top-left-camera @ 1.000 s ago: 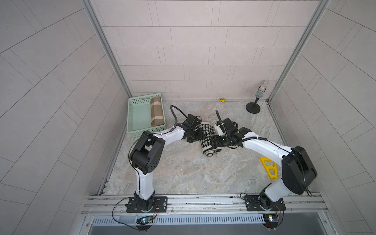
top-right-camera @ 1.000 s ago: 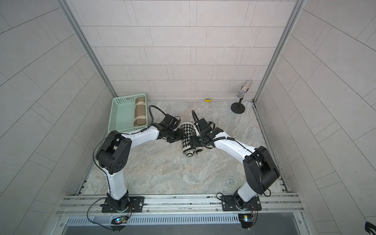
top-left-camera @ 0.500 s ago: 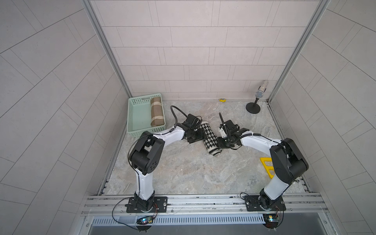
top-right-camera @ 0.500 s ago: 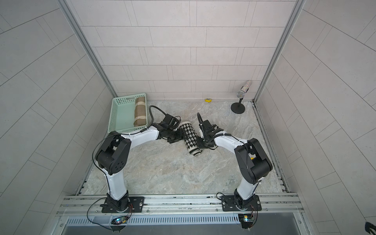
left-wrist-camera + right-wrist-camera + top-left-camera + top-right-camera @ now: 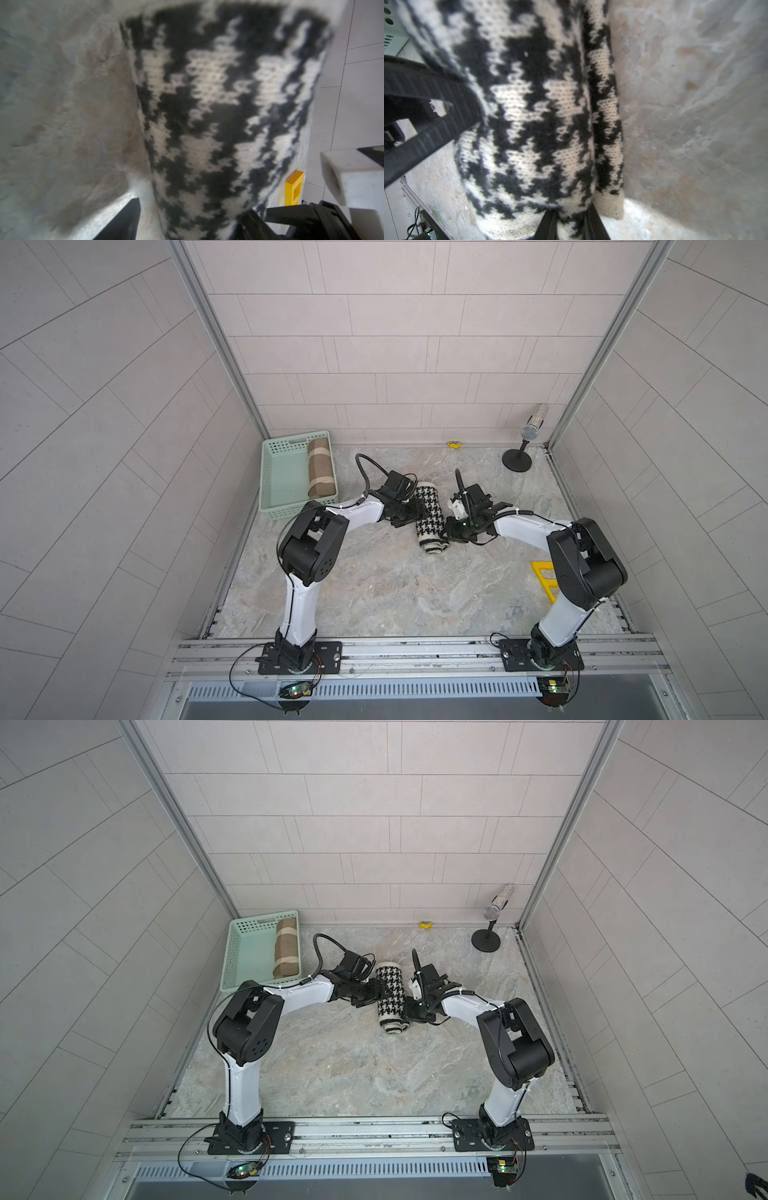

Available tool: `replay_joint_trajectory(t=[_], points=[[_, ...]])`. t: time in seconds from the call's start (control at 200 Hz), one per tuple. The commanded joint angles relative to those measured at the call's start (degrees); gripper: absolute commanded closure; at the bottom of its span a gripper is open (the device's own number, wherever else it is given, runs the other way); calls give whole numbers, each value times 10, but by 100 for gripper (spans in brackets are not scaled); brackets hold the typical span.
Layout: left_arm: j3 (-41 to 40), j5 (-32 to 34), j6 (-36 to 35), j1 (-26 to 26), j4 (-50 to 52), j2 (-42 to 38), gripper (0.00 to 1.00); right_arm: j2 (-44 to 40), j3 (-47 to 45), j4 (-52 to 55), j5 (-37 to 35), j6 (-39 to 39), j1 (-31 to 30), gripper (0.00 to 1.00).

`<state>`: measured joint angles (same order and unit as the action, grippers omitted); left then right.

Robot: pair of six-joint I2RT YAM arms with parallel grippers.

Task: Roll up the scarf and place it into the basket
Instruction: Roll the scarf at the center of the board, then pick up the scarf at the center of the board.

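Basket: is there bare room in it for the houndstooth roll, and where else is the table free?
Likely: the basket is bare between its left wall and the brown roll along its right side. The tabletop is bare from the houndstooth roll to the front rail. Crowded mid-table: left gripper and right gripper flank that roll.

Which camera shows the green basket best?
Both top views show nearly the whole mint-green basket, close to the left arm, with a rolled brown scarf inside. The right wrist view catches only a blurry perforated corner. The left wrist view shows none of it.
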<state>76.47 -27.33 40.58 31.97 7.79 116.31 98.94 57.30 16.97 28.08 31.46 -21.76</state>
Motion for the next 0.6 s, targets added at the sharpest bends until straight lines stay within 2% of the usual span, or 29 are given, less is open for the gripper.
replay_joint_trajectory(t=[0.0,0.195,0.46,0.595], points=[[8,-9,24,5,-30,11,26,27,11,11,1,3,-6,76],[8,5,29,6,-32,30,26,34,22,24,-11,-1,-7,73],[-2,12,35,6,-33,40,29,-53,12,57,-56,-18,-5,31],[-1,11,38,7,-33,40,29,-45,17,44,-60,-10,-4,22]])
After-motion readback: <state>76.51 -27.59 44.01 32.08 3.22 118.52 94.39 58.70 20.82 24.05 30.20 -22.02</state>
